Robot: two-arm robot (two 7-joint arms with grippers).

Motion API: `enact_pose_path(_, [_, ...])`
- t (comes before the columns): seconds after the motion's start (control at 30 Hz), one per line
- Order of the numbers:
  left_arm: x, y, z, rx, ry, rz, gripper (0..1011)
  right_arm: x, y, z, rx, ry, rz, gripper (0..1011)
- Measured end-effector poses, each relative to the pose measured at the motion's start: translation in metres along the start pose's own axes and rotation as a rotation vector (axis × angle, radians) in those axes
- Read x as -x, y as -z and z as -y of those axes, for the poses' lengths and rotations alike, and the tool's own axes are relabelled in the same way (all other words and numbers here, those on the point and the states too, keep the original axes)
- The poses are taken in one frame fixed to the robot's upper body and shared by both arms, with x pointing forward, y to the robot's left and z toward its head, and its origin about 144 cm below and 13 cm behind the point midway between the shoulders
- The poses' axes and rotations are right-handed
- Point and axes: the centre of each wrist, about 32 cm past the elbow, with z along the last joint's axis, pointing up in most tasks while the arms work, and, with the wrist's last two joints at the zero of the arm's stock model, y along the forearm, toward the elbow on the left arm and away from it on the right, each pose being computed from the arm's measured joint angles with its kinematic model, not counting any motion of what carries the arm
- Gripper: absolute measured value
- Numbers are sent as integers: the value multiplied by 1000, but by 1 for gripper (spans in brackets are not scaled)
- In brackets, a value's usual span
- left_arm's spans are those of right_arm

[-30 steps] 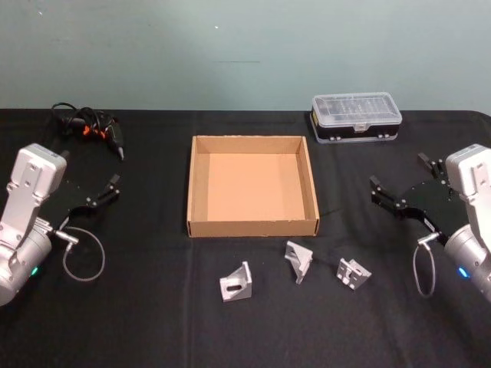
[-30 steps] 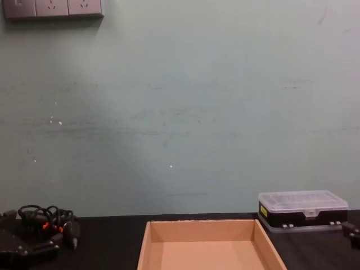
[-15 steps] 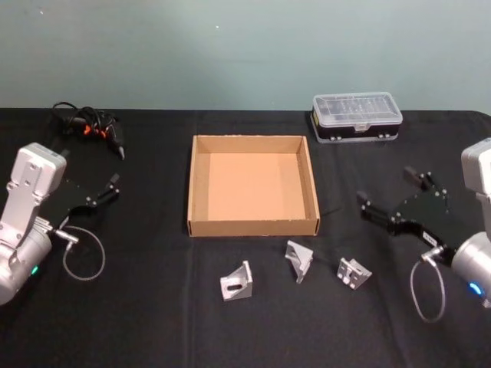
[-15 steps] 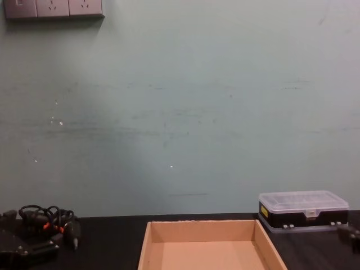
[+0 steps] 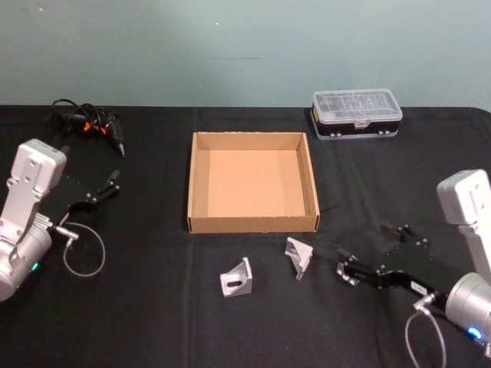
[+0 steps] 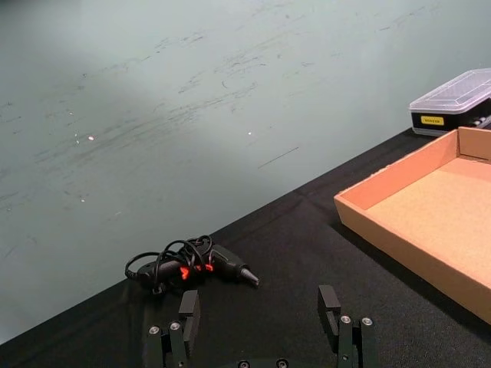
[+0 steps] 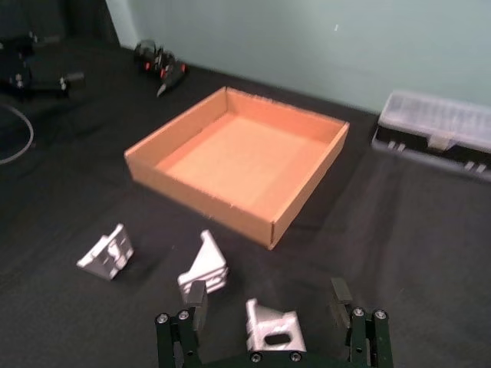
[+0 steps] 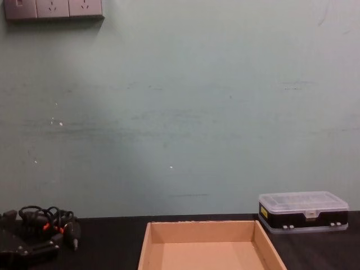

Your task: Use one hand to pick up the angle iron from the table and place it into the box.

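- The black right gripper (image 5: pixel 365 248) hangs low over the flat matte black table (image 5: pixel 153 314), in front of the box's right corner, with its dark fingers (image 7: pixel 196 295) spread wide apart.
- A silver metal angle iron (image 7: pixel 272 328) lies on the table between those fingers, with a gap on each side.
- A second silver bracket (image 5: pixel 299 257) and a third silver bracket (image 5: pixel 236 278) lie to its left, near the front wall of the shallow tan cardboard box (image 5: pixel 253 226).
- The black left gripper (image 5: pixel 103 188) sits at the table's left side, fingers apart.

In the head view the right gripper (image 5: pixel 361 248) hides most of the rightmost angle iron (image 7: pixel 272 328). The chest view's bottom edge cuts off the box (image 8: pixel 202 232), near wall unseen.
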Motion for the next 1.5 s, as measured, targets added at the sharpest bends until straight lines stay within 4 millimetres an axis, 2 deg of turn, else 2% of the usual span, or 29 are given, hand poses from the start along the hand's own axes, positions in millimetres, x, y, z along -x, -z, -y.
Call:
enact_pose_path(0.67, [0,0,0,0,0,0,1011,9,0,-30,172,1,-21,1004])
enact_pose_path(1.5, [0,0,0,0,0,0,1011,10,2,-34,185,5,-12,1004])
